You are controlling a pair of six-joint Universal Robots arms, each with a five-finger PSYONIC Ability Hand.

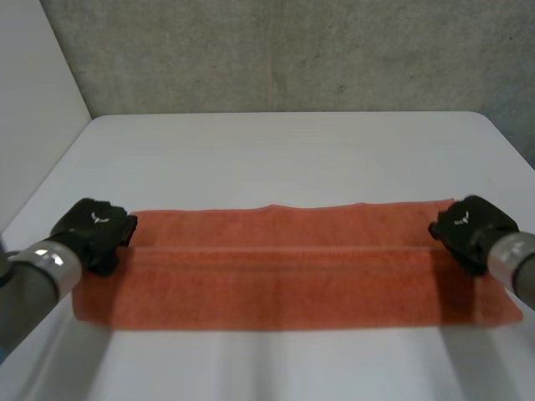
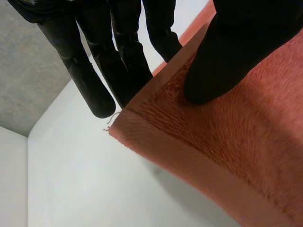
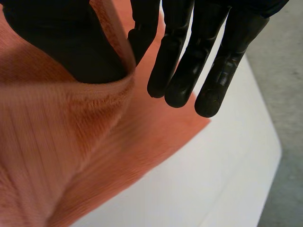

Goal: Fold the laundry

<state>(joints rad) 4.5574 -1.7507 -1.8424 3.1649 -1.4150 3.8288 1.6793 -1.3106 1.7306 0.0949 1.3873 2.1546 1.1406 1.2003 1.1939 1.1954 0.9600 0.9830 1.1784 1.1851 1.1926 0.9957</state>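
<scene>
Orange towel (image 1: 284, 267), folded to a long strip, lies near the front edge of the white tabletop (image 1: 284, 159), with a black hand at each end.
The left hand (image 1: 94, 232) pinches the far left corner and the right hand (image 1: 470, 230) the far right corner. The wrist views show the grip closely: the thumb (image 2: 227, 61) lies on the fluffy pile, and straight fingers (image 2: 94, 90) are behind the lifted edge. A grey wall (image 1: 276, 50) stands behind the table.

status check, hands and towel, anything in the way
Left hand pinching towel at its left end. Right hand pinching the right end. Towel lying lengthwise across the table. Nothing in the way.
</scene>
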